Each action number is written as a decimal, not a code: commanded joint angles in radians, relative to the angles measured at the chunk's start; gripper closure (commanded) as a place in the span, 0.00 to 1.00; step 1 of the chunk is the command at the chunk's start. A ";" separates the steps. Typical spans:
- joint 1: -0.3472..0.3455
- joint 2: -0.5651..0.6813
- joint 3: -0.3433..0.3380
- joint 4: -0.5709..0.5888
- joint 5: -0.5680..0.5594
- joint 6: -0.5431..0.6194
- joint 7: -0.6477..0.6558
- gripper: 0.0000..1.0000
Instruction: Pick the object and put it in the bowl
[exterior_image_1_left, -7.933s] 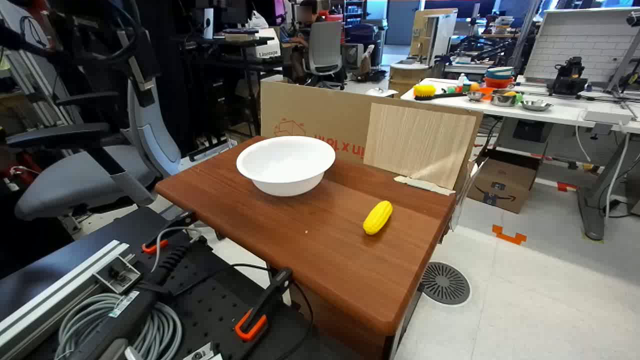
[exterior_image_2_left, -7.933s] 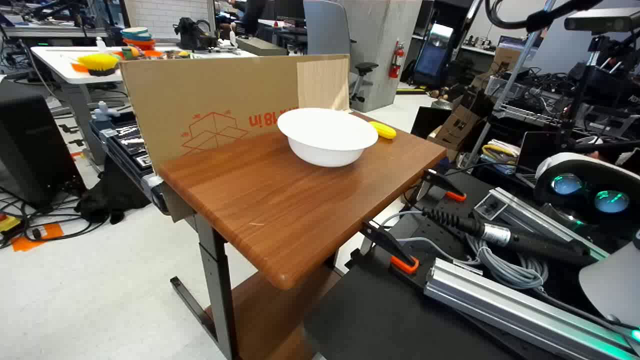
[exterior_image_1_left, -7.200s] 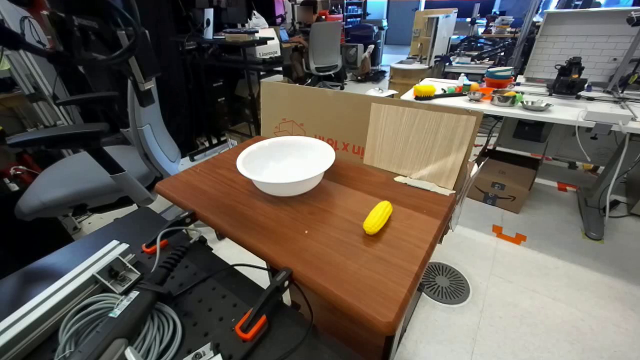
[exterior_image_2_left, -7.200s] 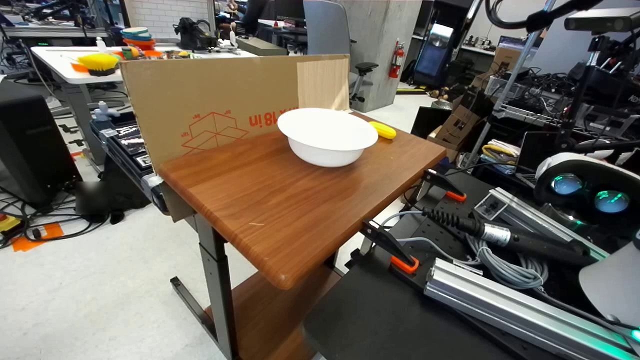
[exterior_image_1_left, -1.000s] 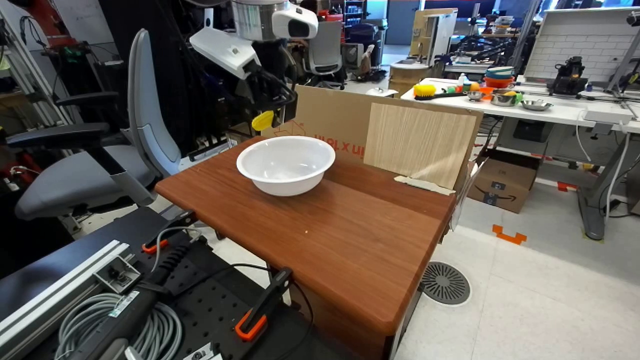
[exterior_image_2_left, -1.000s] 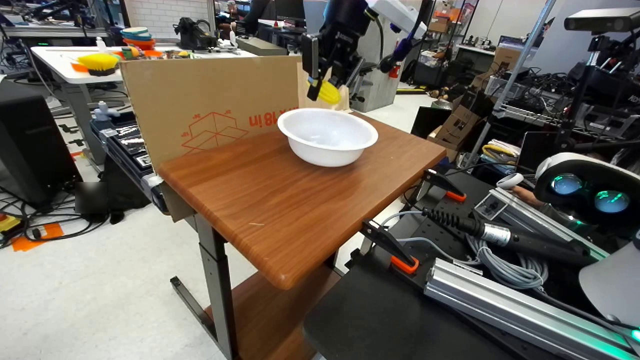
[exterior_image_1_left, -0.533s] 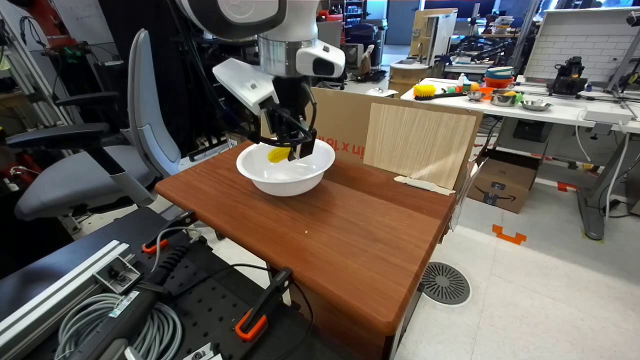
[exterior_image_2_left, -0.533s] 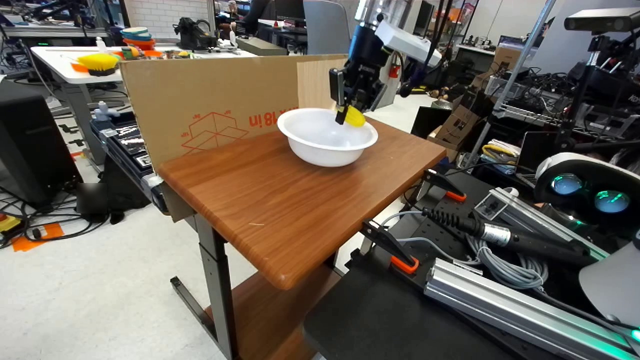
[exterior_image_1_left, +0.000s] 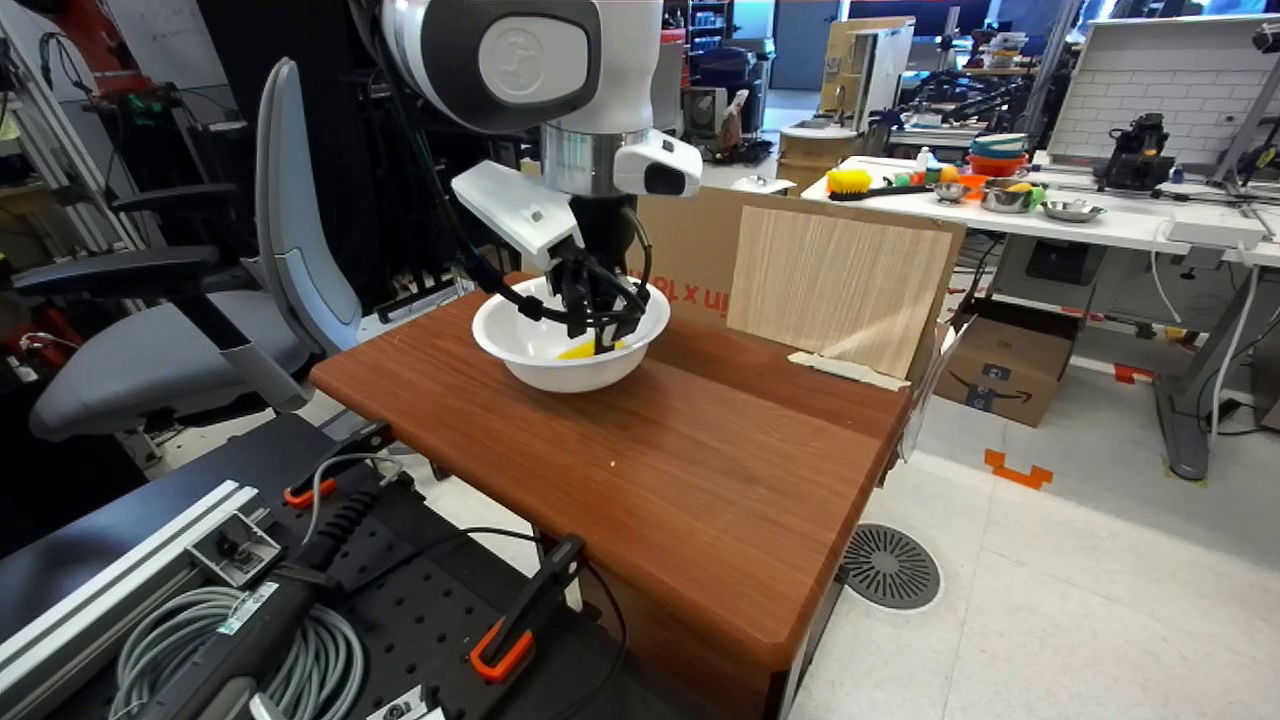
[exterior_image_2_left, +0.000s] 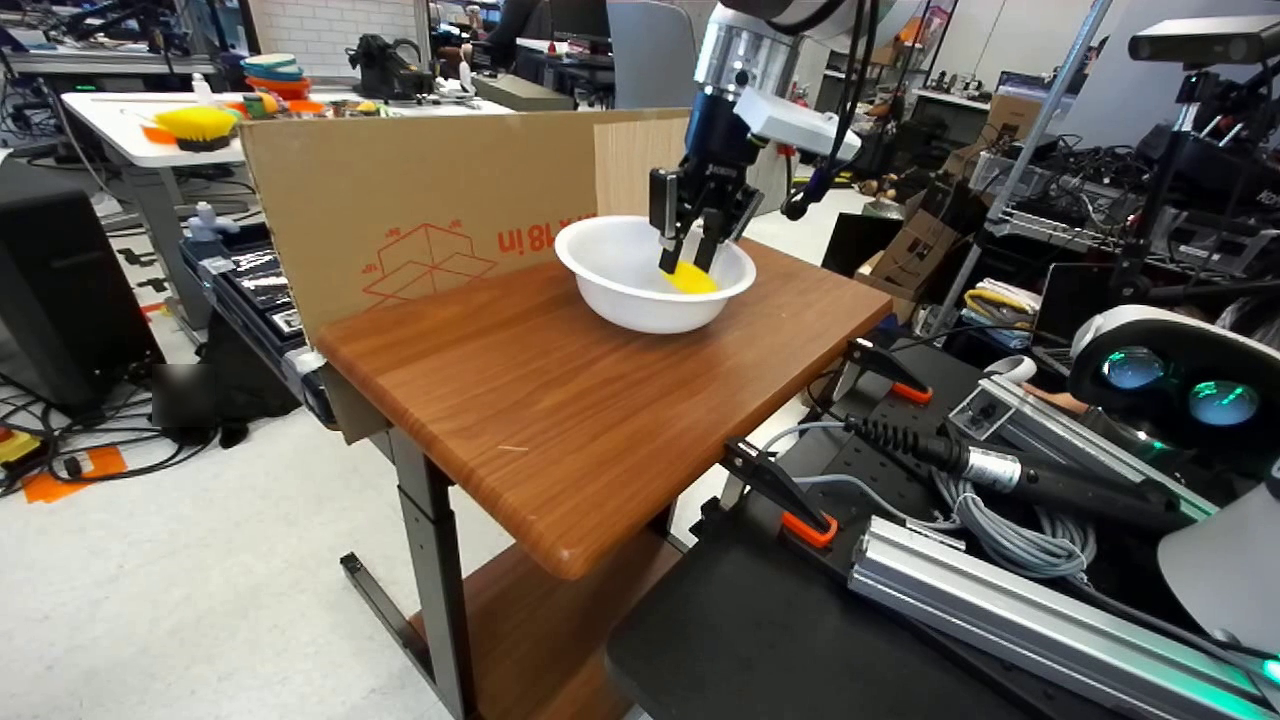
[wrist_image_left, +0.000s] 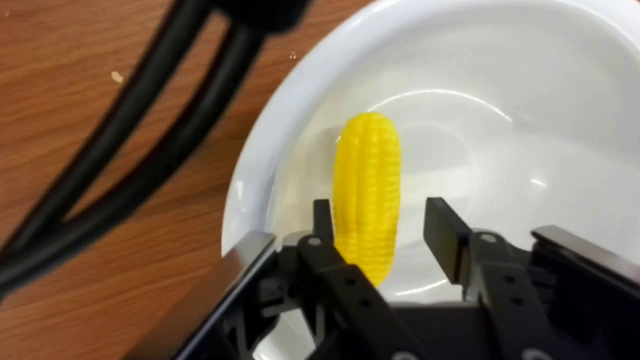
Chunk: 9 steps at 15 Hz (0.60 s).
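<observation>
The object, a yellow corn-shaped piece (wrist_image_left: 367, 190), lies inside the white bowl (wrist_image_left: 260, 145), near one side of it. My gripper (wrist_image_left: 381, 220) reaches down into the bowl with its jaws apart, one on each side of the corn. The left finger in the wrist view is right beside the corn, perhaps touching; a plain gap separates the corn from the right finger pad (wrist_image_left: 445, 245). In an exterior view both fingertips straddle the yellow piece (exterior_image_2_left: 692, 280) below the bowl's rim. Elsewhere the gripper hides part of the yellow piece (exterior_image_1_left: 577, 351).
The bowl stands on a brown wooden table (exterior_image_1_left: 700, 480). A cardboard sheet (exterior_image_2_left: 430, 200) with a pale wood panel (exterior_image_1_left: 840, 285) rises along the table's back edge. Black clamps with orange grips (exterior_image_2_left: 780, 490) hold the near edge. A grey chair (exterior_image_1_left: 180, 340) stands close by.
The corn lay on the table at first, then hung gripped above the bowl. Over the last second my gripper has come down into the bowl and its jaws have parted, letting the corn go.
</observation>
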 joint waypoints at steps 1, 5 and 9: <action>-0.002 -0.017 0.005 0.015 -0.035 0.011 0.023 0.17; -0.012 -0.113 0.016 -0.020 -0.013 -0.005 0.000 0.00; -0.007 -0.113 0.011 -0.006 -0.006 -0.004 0.003 0.00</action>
